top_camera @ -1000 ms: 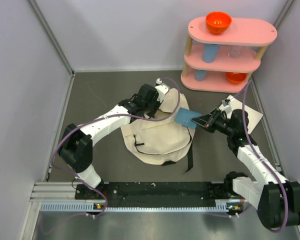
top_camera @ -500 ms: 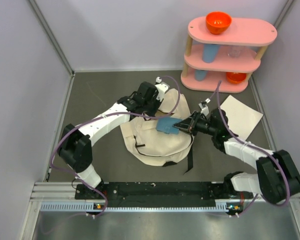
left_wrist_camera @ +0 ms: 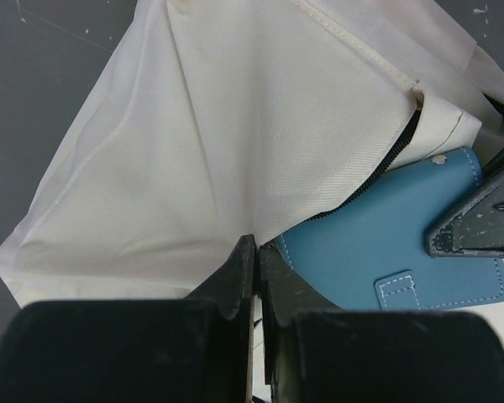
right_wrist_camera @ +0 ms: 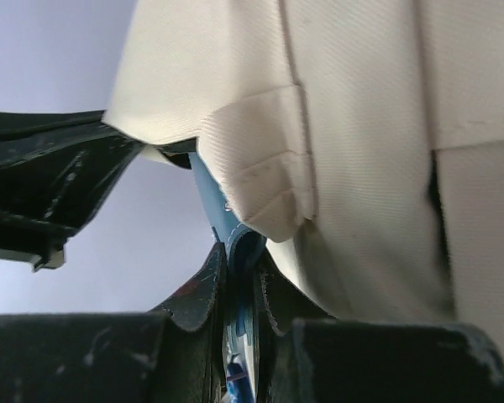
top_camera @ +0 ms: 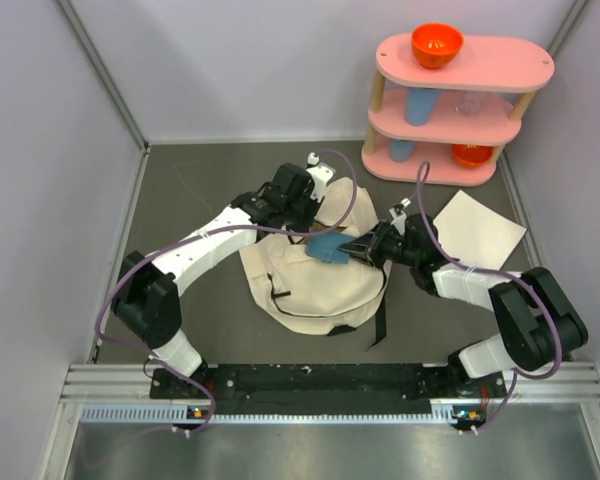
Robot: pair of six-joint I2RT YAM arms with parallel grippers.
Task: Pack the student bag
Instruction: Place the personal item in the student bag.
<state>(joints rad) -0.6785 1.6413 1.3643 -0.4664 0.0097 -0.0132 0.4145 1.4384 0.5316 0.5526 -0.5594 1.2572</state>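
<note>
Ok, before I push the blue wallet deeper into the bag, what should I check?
1. Right gripper shut on the blue wallet: ok.
2. Left gripper pinching the student bag fabric, lifting the opening: ok.
3. Wallet's leading edge under the zipper edge: ok.
4. Wallet fully inside: not ok, most of it shows outside.
5. Free room inside the bag: cannot tell, the interior is hidden.
</note>
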